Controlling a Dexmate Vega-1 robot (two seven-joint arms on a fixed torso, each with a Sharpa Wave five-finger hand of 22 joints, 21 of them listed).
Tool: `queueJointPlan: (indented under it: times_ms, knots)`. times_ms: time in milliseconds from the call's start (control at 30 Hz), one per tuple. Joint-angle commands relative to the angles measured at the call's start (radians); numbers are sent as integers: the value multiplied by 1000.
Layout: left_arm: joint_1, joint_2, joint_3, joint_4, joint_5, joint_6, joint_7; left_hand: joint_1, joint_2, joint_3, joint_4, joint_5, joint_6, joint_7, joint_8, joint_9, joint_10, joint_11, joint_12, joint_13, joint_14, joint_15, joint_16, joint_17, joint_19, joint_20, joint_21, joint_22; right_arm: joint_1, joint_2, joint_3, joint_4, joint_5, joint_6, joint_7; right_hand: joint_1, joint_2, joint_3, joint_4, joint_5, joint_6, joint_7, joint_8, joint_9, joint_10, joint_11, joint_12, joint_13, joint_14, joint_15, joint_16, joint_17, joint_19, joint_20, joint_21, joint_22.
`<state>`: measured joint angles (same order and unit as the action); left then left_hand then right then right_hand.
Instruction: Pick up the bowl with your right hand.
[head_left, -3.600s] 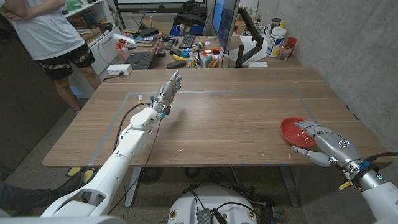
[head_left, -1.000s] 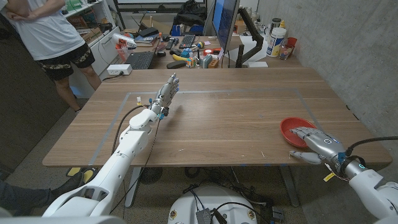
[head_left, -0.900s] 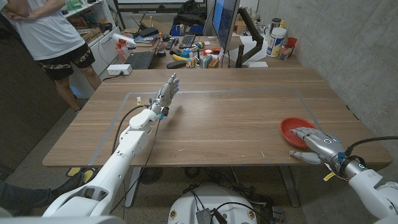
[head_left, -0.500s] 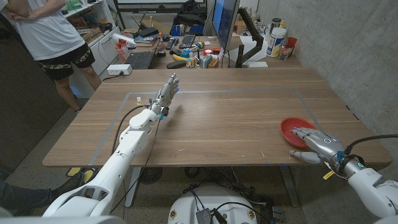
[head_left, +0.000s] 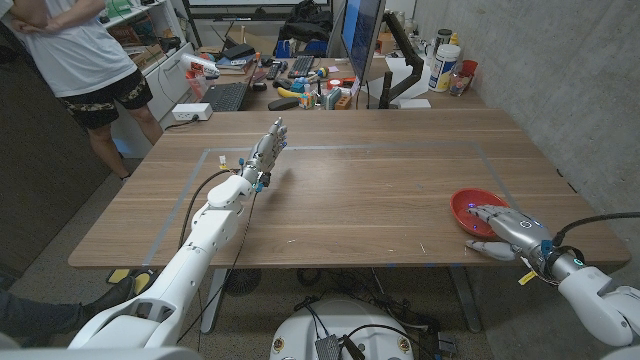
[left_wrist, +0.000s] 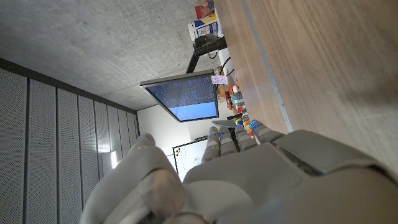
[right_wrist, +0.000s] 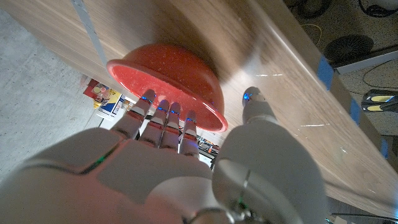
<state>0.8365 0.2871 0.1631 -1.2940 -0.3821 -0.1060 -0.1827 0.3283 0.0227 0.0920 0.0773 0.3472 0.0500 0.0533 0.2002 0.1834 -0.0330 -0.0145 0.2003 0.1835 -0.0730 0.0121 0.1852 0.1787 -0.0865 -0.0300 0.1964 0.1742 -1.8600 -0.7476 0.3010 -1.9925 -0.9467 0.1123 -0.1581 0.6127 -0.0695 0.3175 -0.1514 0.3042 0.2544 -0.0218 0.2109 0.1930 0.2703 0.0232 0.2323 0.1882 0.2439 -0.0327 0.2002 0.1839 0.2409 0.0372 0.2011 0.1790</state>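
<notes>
- Currently my left hand (head_left: 268, 147) stands on edge mid-table on the left side, fingers straight and together, holding nothing, well apart from the bowl.
- Red bowl (head_left: 473, 207) sits near the table's (head_left: 380, 190) right front corner, upright.
- My right hand (head_left: 503, 229) is just behind the bowl's near rim, fingers spread over the rim, thumb held apart below; nothing gripped yet.
- Judgement: bowl lies straight ahead of my right fingers (right_wrist: 163, 121), so I must close thumb under the rim.

Office or lab workspace, monitor (head_left: 361, 38), keyboard (head_left: 226, 96), cluttered desk (head_left: 300, 80) behind wooden table (head_left: 340, 190), concrete wall (head_left: 560, 70)
</notes>
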Motion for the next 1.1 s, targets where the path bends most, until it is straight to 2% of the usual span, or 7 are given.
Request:
queueJointPlan:
  times_ms: [33,267,433,567,833,967,1100]
  knots:
    - [-3,-7,-2,18,-2,-10,-3,10,3,-1,0,0,2,4,-2,4,-9,-2,-1,5,-8,2,2,5,-8,4,3,6,13,-21,-17,11,8,-22,0,14,3,5,7,8,19,-3,9,4,15,-1,6,3,16,-4,6,3,14,-4,8,3]
    - [-3,-8,-5,18,-2,-13,-2,11,3,-2,0,0,3,4,-2,4,-9,-4,-1,5,-8,3,2,5,-9,5,3,6,19,-34,-30,21,8,-29,-11,28,7,11,5,12,48,-14,16,4,45,-9,15,3,38,-7,9,3,29,-10,11,3]
    - [-2,-8,-6,16,-1,-14,0,11,4,-4,0,0,3,5,-2,4,-11,-4,-1,5,-8,3,2,6,-10,5,3,6,24,-42,-40,27,5,-41,-24,50,15,21,2,15,93,-29,27,6,82,-29,27,5,83,-18,17,5,71,-26,22,5]
    - [1,-8,-8,14,-2,-13,3,12,4,-5,0,0,2,4,-2,4,-12,-1,-2,5,-8,2,2,6,-9,5,3,6,26,-48,-45,28,5,-50,-30,63,19,27,2,16,138,-42,39,8,118,-28,39,7,120,-28,23,7,104,-39,30,6]
    - [2,-10,-8,17,-3,-15,5,12,5,-6,0,0,4,3,-2,4,-10,-2,-1,5,-8,3,2,6,-10,5,3,6,35,-57,-55,30,17,-61,-38,78,28,35,6,12,214,-62,59,12,187,-50,63,12,203,-44,40,10,168,-56,46,9]
    - [0,-13,-7,23,-3,-14,4,12,5,-7,0,0,4,2,-2,4,-11,-1,-1,5,-8,3,2,6,-9,5,3,6,43,-58,-61,38,27,-64,-51,62,39,32,24,2,268,-70,70,15,258,-60,87,15,265,-57,50,14,237,-63,66,11]
    - [-2,-14,-5,26,-2,-14,3,13,5,-8,0,0,3,1,-2,4,-11,-4,-1,5,-9,3,2,6,-9,6,3,6,46,-66,-65,47,35,-62,-59,60,43,32,27,-7,316,-85,84,21,305,-76,101,15,316,-71,58,13,290,-70,80,12]
